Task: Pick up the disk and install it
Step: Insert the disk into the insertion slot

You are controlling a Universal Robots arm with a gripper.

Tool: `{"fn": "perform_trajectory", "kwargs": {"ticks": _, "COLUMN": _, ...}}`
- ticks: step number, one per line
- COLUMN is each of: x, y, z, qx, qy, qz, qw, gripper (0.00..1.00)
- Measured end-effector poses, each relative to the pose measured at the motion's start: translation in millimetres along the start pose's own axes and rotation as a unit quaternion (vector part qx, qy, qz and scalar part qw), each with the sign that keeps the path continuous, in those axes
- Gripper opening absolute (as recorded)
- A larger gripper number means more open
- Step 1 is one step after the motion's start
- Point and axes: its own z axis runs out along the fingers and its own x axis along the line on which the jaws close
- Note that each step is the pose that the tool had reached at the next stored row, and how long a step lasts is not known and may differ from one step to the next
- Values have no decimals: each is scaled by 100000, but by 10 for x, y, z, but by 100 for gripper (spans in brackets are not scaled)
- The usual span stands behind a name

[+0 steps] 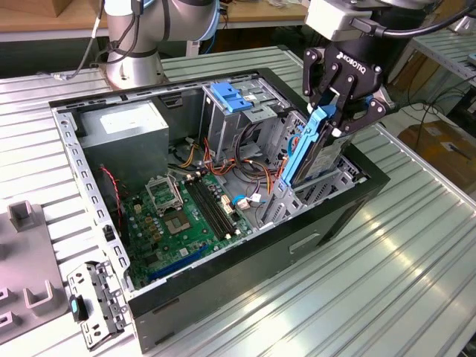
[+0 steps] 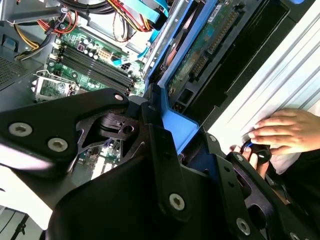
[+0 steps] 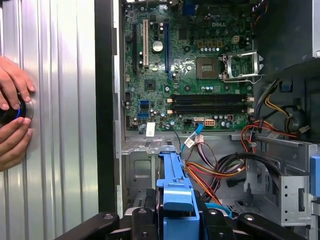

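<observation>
The gripper [image 3: 177, 219] clamps its black fingers [image 3: 141, 222] on either side of the disk [image 3: 175, 175], seen edge-on along its blue rail. Straight ahead of the gripper lies the green motherboard [image 3: 150, 95] of an open computer case [image 3: 105, 100], processor socket [image 3: 240, 67] exposed. Orange, red and black cables [image 3: 215, 167] loop just beside the disk. Beyond the case wall, well apart from the gripper, a person's fingers [image 3: 12, 85] rest around a dark knob [image 3: 12, 112] on the ribbed metal table [image 3: 60, 125].

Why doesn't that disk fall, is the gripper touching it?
Touching. In the exterior view the gripper is shut on the disk at its blue rail, with no gap showing.
</observation>
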Motion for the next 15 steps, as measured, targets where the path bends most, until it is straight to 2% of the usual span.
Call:
{"fn": "perform_trajectory", "kwargs": {"ticks": 7, "x": -2, "y": 1, "z": 74, "qx": 20, "qy": 8, "qz": 1, "qw": 100000, "gripper": 37}}
{"fn": "perform_trajectory", "kwargs": {"ticks": 12, "x": -2, "y": 0, "z": 90, "qx": 23, "qy": 126, "qz": -2, "qw": 100000, "gripper": 38}}
{"fn": "perform_trajectory", "kwargs": {"ticks": 13, "x": -2, "y": 0, "z": 92, "qx": 22, "qy": 172, "qz": -5, "qw": 100000, "gripper": 44}}
{"fn": "perform_trajectory", "kwargs": {"ticks": 14, "x": -2, "y": 1, "z": 102, "qx": 25, "qy": 221, "qz": 0, "qw": 100000, "gripper": 44}}
{"fn": "perform_trajectory", "kwargs": {"ticks": 15, "x": -3, "y": 1, "z": 120, "qx": 25, "qy": 216, "qz": -2, "qw": 100000, "gripper": 51}}
